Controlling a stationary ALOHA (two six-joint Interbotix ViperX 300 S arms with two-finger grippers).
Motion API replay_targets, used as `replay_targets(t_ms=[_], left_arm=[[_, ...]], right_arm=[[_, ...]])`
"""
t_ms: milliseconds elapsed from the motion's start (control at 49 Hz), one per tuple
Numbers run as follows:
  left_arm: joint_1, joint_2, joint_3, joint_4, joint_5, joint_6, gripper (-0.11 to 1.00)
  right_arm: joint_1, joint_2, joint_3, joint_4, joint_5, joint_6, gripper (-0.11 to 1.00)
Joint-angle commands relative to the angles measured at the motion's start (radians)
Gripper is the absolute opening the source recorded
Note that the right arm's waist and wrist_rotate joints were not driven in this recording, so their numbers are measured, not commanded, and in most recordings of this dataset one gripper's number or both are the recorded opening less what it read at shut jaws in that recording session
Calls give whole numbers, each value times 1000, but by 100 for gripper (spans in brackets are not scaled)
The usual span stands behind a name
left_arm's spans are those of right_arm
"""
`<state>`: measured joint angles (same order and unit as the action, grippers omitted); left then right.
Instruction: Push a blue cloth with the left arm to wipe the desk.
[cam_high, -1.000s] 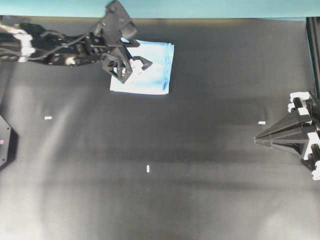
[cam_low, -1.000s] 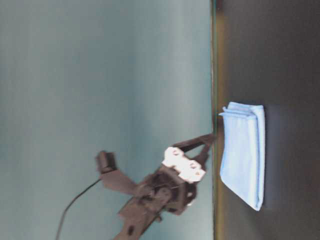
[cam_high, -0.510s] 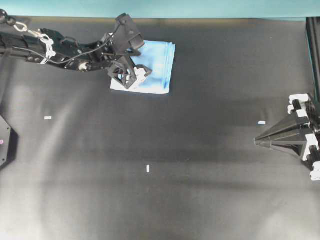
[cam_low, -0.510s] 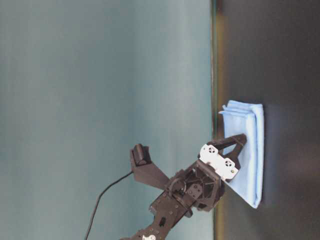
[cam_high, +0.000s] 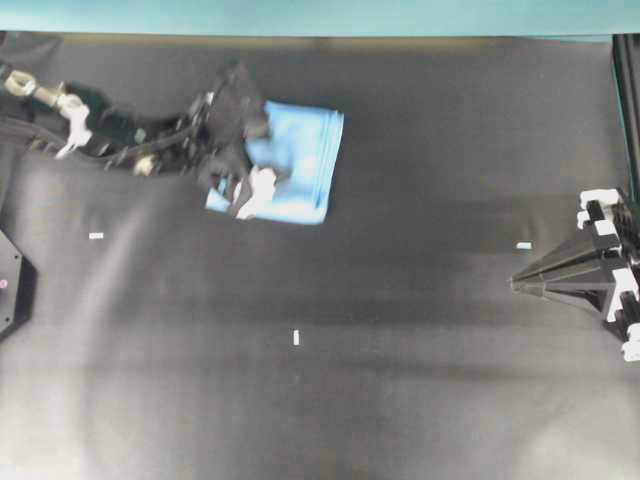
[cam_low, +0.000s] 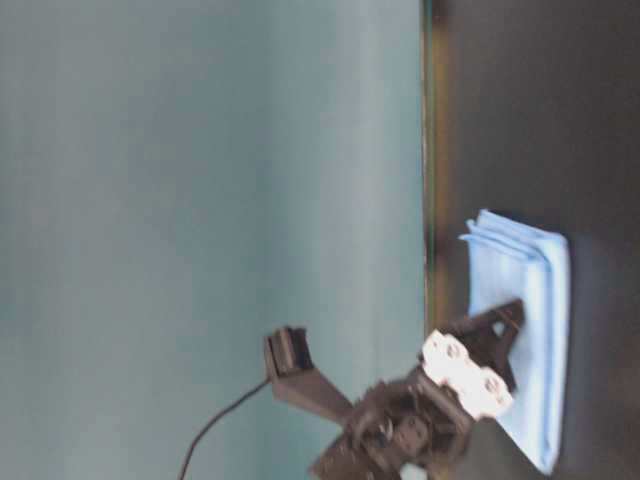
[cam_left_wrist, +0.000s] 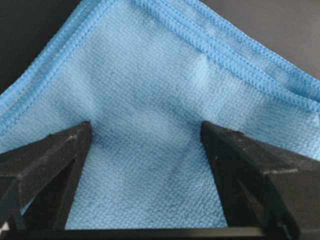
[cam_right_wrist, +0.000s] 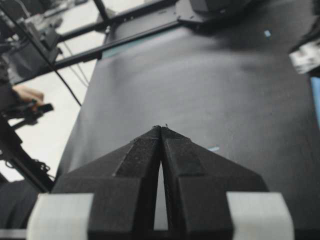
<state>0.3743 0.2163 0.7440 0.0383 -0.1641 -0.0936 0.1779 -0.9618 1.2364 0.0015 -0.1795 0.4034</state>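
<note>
The blue cloth (cam_high: 303, 160) lies folded on the black desk (cam_high: 400, 350) near its far edge, with layered stitched edges. It also shows in the table-level view (cam_low: 535, 320) and fills the left wrist view (cam_left_wrist: 150, 95). My left gripper (cam_high: 256, 180) is open, and its two black fingers (cam_left_wrist: 60, 150) press down on the cloth's top, spread apart with cloth between them. It also shows in the table-level view (cam_low: 505, 322), blurred by motion. My right gripper (cam_high: 515, 283) is shut and empty at the right edge, far from the cloth; the right wrist view (cam_right_wrist: 161, 129) shows its tips together.
Tiny white marks lie on the desk at the middle (cam_high: 297, 338), at the left (cam_high: 96, 236) and near the right gripper (cam_high: 523, 245). A teal strip (cam_high: 320, 15) runs along the far edge. A black frame post (cam_high: 625, 90) stands at the right.
My left gripper came down from above the cloth onto it and has slid it toward the near side and slightly left. The right arm has not moved.
</note>
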Motion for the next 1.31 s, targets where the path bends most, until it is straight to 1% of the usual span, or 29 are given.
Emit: replay_targets(t_ms=[0,143,204,449,714,1122,1285], left_arm=[[-64,-37,51,3,-11,-5,86],[-160,-87,129,3,-14,-6,86],[-213,-115,160,3,-15,-8,86],[-411,-176,233,3,-11,-8,86],[-577,-181,255,3,-5,-8,86],[-844,-183,253,3,55,-9,86],[-910,-184,247,3,55,-11,86]], right_arm=[[0,3,-6,2,-15,0,-2],[0,2,-6,2,-15,0,-2],[0,2,-6,2,-15,2,-2],[-2,0,-3,2,-25,0,-2],[-2,-2,-3,2,-52,0,-2],[0,0,-2,2,-54,0,-2],[0,-2,-2,3,-55,2,-2]])
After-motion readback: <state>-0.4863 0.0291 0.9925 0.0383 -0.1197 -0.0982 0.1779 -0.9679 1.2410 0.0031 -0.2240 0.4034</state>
